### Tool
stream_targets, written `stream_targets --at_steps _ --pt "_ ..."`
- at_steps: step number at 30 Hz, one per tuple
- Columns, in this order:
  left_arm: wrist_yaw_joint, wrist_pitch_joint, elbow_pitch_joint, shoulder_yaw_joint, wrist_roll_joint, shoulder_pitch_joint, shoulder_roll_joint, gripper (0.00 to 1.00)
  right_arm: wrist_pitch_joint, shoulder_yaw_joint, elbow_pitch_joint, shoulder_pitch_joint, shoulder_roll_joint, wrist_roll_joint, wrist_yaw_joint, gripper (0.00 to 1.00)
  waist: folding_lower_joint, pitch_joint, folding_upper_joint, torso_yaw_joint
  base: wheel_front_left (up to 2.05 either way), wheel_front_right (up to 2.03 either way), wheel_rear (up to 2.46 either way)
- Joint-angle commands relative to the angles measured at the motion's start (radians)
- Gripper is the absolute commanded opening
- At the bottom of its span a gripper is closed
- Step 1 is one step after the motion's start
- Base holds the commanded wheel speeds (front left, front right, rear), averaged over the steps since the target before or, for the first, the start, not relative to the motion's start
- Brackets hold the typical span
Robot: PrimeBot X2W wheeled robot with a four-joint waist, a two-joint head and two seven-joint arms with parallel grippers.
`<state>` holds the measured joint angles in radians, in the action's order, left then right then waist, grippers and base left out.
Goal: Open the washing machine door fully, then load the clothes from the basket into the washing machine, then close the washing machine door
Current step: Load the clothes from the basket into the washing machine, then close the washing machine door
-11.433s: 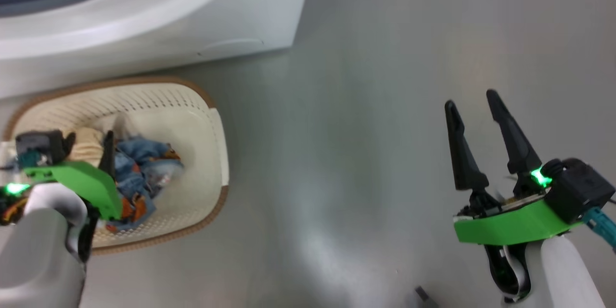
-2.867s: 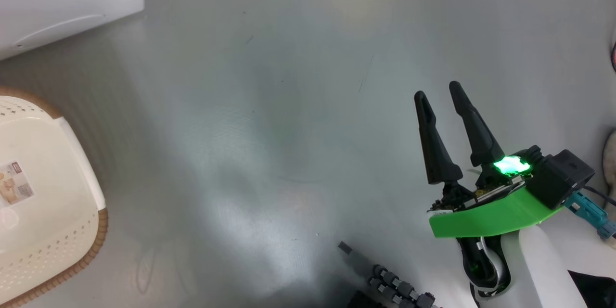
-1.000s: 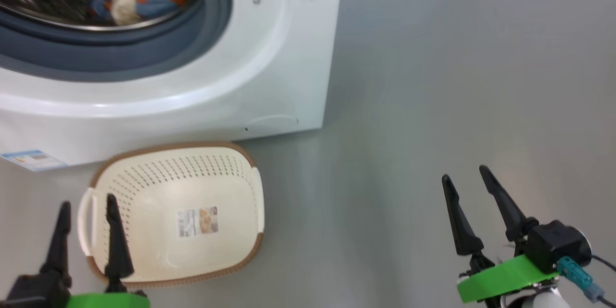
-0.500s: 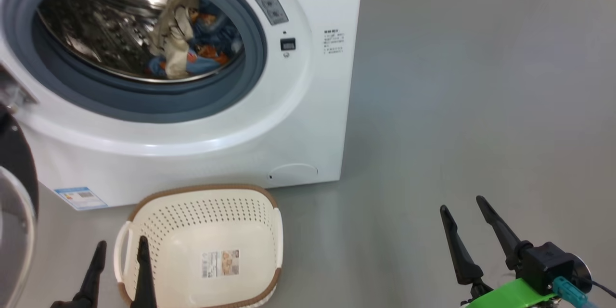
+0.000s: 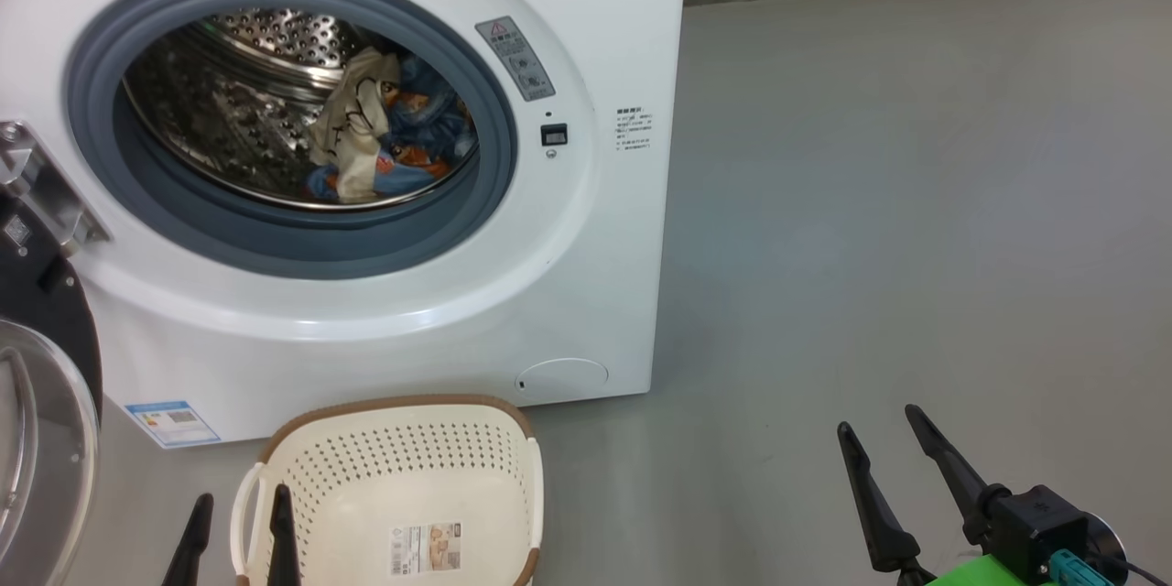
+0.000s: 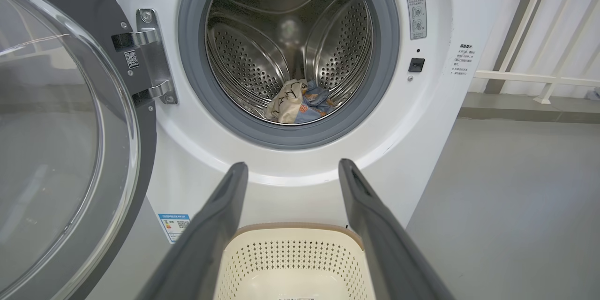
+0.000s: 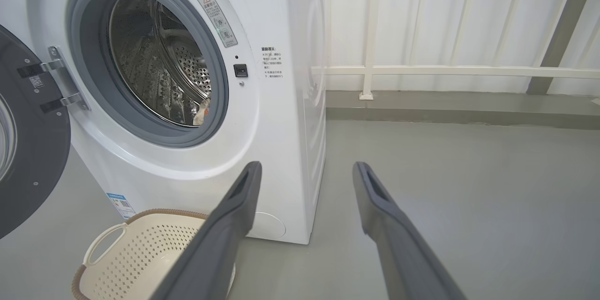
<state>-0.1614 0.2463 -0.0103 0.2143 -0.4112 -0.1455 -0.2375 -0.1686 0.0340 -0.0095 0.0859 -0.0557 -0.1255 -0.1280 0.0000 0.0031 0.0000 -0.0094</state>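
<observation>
Clothes in drum of washing machine, close to front lip; basket holds none, below opening. Washing machine door swung wide, left. Left gripper, right gripper spread, holding nothing. Risks: garment trapped in gasket at closing; door sweep clipping basket; weak push leaving door ajar

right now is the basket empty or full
Empty: the basket shows a bare perforated floor and a sticker; the clothes lie inside the washing machine.
</observation>
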Motion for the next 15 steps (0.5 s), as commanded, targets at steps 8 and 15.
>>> stream_targets --at_steps 8,15 --pt "-0.01 -0.004 0.032 -0.032 -0.005 0.008 -0.025 1.0 0.003 0.02 -0.037 0.001 -0.001 0.002 -0.003 1.0 0.0 -0.017 0.0 -0.002 0.0 0.0 0.0" --pt "-0.014 -0.006 0.036 -0.027 -0.005 0.007 -0.029 1.0 0.003 0.018 -0.042 0.004 0.001 0.003 -0.003 1.0 0.0 -0.014 0.0 -0.004 0.0 0.0 0.0"
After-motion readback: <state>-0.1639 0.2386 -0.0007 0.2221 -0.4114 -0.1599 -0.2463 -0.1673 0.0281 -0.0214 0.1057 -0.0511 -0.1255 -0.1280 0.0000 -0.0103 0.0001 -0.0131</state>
